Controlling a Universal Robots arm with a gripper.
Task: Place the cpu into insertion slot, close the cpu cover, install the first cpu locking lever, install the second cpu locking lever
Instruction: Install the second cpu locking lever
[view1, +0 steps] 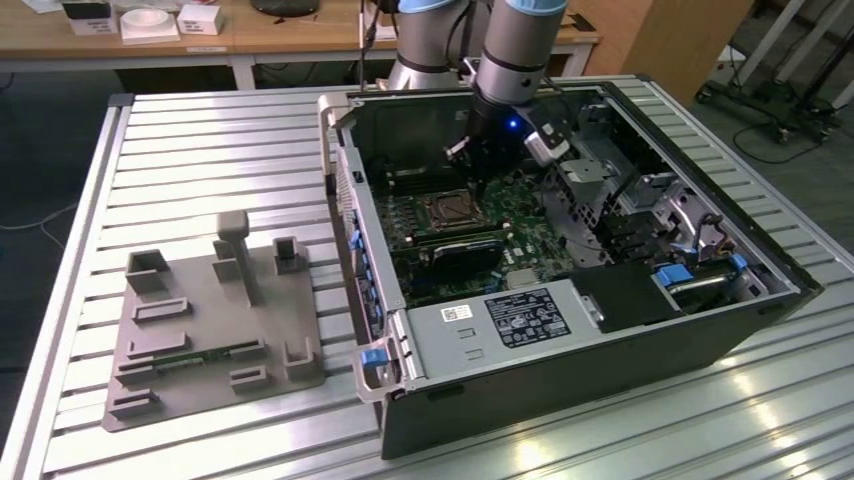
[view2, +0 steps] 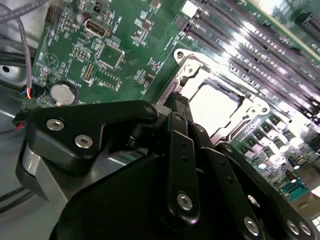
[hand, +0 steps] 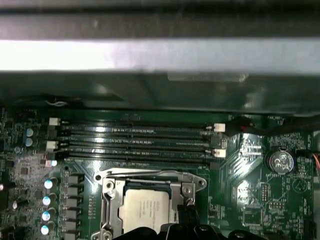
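The hand (view2: 182, 102) hovers at the edge of the insertion slot (hand: 148, 202); it is clenched. The cpu (hand: 147, 209) sits seated just beneath it, framed by the lowered cpu cover (hand: 150, 177)

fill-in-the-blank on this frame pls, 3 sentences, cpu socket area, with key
1. The cpu lies inside the insertion slot, and its top is silvery-____.
2. The cpu cover lies ____ over the socket, framing the chip.
3. In the exterior view the end effector is inside the open computer ____, above the green motherboard.

Missing words: grey; closed; case
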